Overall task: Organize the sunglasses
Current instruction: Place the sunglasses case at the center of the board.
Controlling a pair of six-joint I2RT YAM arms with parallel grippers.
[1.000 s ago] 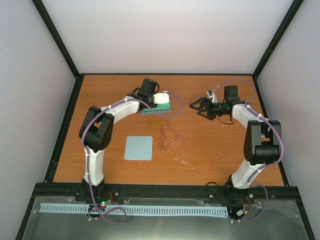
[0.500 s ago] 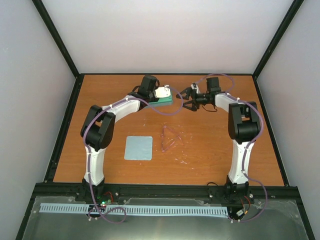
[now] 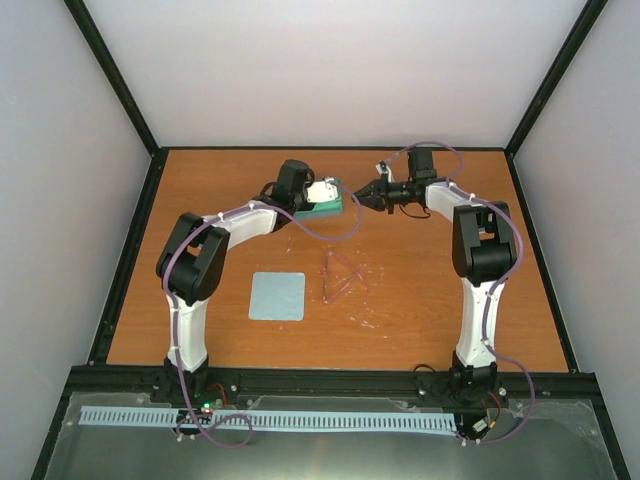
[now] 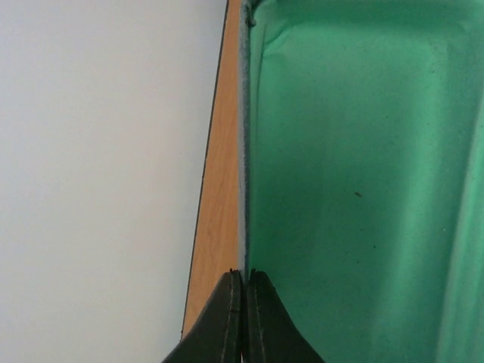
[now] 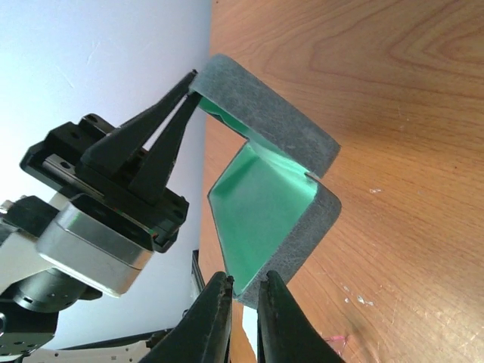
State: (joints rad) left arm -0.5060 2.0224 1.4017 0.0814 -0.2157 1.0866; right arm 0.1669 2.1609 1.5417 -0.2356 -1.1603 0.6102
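Observation:
The sunglasses (image 3: 340,275) lie mid-table as a thin pinkish-red triangular outline, with neither gripper near them. At the back, the grey case (image 3: 327,203) with green lining (image 5: 261,204) stands open. My left gripper (image 4: 246,274) is shut on the thin edge of one case wall (image 4: 243,151), and in the right wrist view the left gripper (image 5: 193,83) pinches the upper flap. My right gripper (image 5: 246,281) reaches in from the right with its fingers shut just short of the lower flap's corner. In the top view the right gripper (image 3: 352,195) is just short of the case's right side.
A pale blue square cloth (image 3: 277,296) lies flat left of the sunglasses. The wooden table (image 3: 450,300) has a black frame round it and pale walls on three sides. Both arms stretch to the back centre.
My right arm swung left from the back right to the case, and its jaws went from wide open to shut. The left gripper kept its hold and shifted slightly.

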